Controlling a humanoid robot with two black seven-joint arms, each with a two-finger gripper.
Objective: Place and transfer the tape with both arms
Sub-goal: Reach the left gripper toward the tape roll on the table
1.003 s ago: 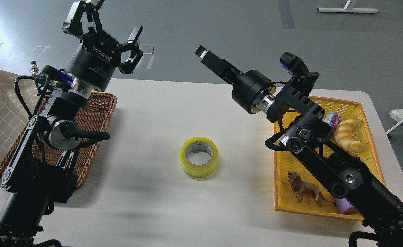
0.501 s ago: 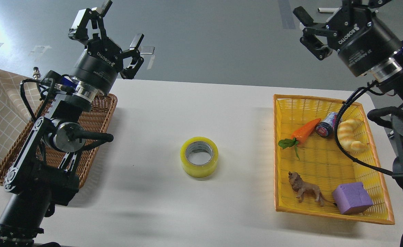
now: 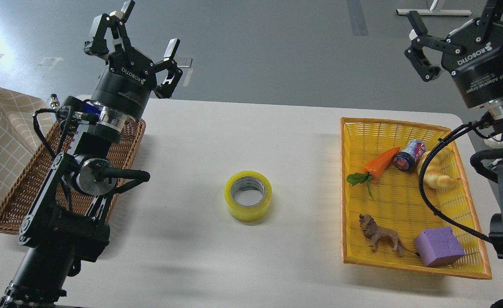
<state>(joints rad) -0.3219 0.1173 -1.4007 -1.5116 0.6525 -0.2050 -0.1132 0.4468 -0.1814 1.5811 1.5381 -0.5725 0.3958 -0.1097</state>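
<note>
The tape (image 3: 248, 195), a yellow translucent roll with a grey core, lies flat on the white table (image 3: 234, 128) near its middle, hole up. My left gripper (image 3: 142, 25) is open and empty, raised at the upper left above the far table edge, well away from the tape. My right gripper (image 3: 452, 17) is open and empty, raised at the upper right above the yellow basket's far side, its upper finger partly cut by the frame edge.
A brown wicker basket (image 3: 125, 145) stands at the left under my left arm. A yellow basket (image 3: 347, 192) at the right holds a toy carrot (image 3: 380, 161), a can (image 3: 409, 155), a croissant toy (image 3: 434, 173), a lion figure (image 3: 380, 236) and a purple block (image 3: 439, 247).
My right arm swung from over the table's middle up and out to the upper right, uncovering the yellow basket. My left arm shifted slightly right. The tape has not moved.
</note>
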